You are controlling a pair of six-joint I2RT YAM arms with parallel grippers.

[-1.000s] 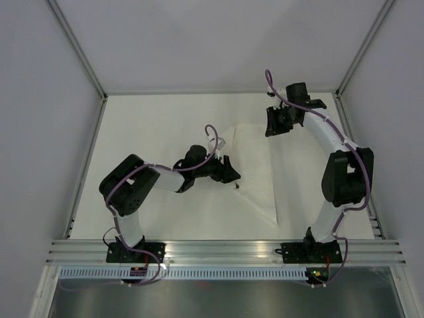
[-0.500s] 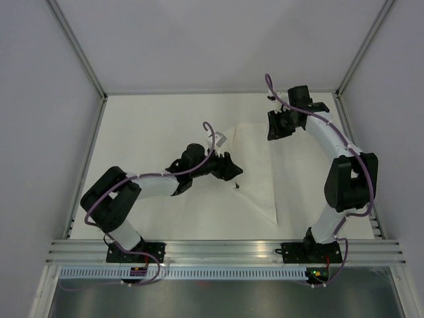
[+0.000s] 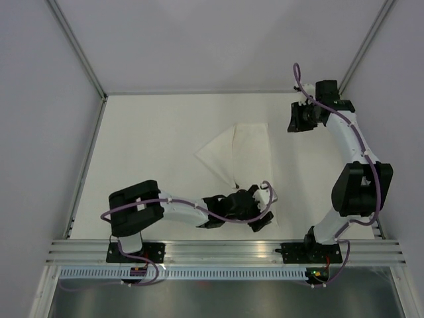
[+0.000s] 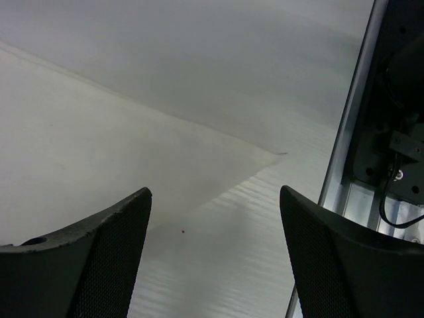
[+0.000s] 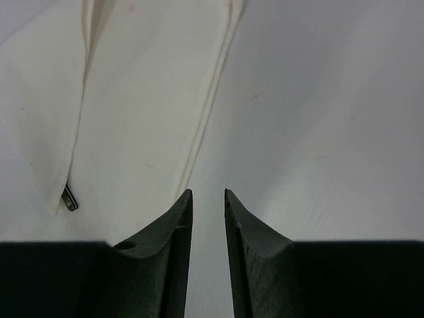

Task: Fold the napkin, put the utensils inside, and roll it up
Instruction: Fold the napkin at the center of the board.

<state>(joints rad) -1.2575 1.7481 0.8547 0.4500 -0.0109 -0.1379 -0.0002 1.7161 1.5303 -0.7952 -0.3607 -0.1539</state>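
Napkin (image 3: 250,154) on table (image 3: 146,132); utensil (image 5: 69,199) under its fold.

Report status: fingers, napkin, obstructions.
Left fingers open wide, empty, at napkin's near corner. Right fingers narrowly open, empty, beside napkin's far end. Napkin folded, utensil tip showing. No obstruction seen.

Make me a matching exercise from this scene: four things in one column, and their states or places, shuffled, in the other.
Things
1. left gripper
2. right gripper
3. napkin
4. utensil

States and places
A. white, folded, lying flat
B. only a dark end shows, poking out from under a fold
C. jaws wide apart, by the napkin's near corner
D. jaws narrowly apart, nothing between them, off the napkin's far right side

Pairs: 1-C, 2-D, 3-A, 4-B
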